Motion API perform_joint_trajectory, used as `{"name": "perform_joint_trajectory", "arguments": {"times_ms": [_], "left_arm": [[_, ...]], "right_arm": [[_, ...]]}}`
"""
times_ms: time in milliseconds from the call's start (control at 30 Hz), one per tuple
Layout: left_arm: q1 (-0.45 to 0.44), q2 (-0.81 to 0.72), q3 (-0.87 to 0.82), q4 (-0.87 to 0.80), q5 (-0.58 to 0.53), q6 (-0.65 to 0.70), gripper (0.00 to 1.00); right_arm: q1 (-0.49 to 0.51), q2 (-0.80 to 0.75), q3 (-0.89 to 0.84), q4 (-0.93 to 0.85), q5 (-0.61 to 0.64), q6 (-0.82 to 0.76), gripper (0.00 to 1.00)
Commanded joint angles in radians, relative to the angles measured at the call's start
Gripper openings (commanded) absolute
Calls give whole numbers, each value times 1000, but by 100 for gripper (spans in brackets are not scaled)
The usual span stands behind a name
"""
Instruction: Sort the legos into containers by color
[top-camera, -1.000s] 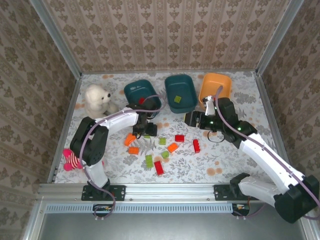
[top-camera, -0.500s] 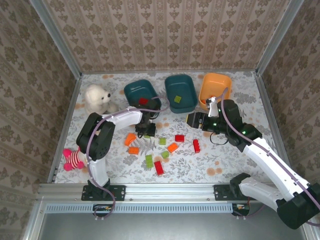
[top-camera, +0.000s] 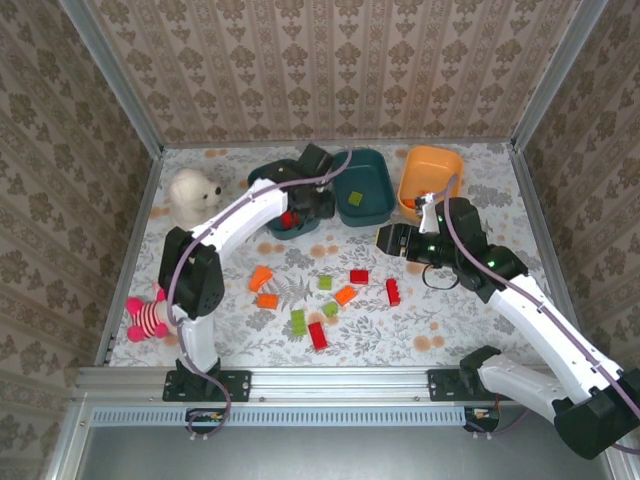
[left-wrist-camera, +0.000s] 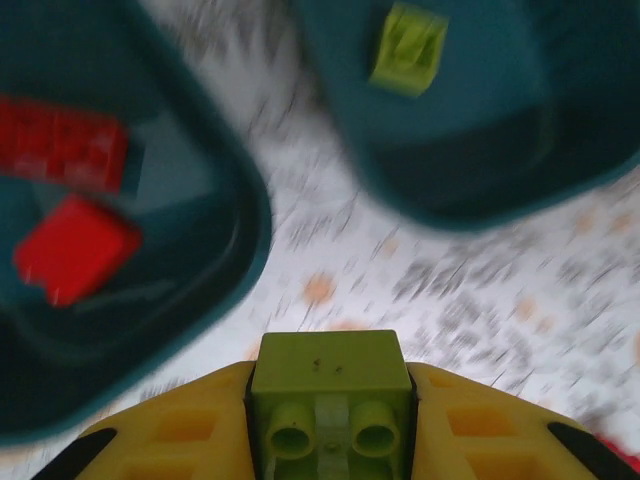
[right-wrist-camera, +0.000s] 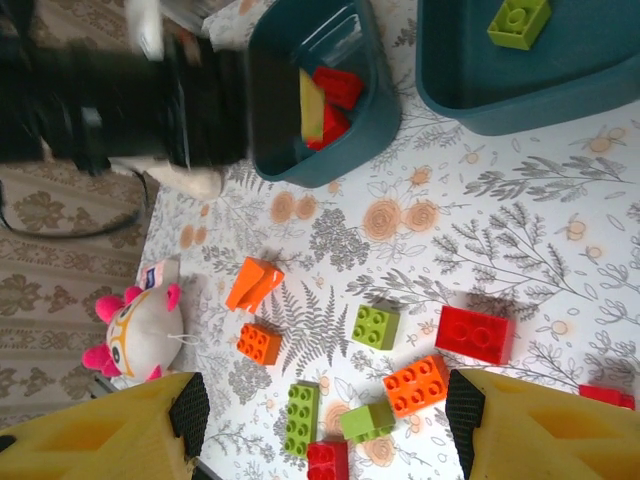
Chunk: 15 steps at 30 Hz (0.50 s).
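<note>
While tight in the left gripper, a green lego.

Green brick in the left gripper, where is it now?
Left wrist view: the green brick is clamped in the left gripper, by the gap between the red-brick teal bin and the green-brick teal bin.

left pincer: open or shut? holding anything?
Shut on a light green lego: in the left wrist view the brick sits clamped between the yellow fingers of the left pincer.
</note>
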Motion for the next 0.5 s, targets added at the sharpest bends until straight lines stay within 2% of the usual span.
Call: {"name": "perform_joint_trajectory", "arguments": {"times_ms": [0, 200, 467], "left_arm": [[-19, 143, 151, -31, 17, 61, 34], [-55, 339, 392, -25, 0, 126, 34], [-65, 454, 444, 7, -53, 108, 34]], "right_arm": [[-1, -37, 25, -54, 51, -14, 67], [-8, -106, 1, -108, 86, 3, 67], [-22, -191, -22, -175, 107, 18, 67]]}}
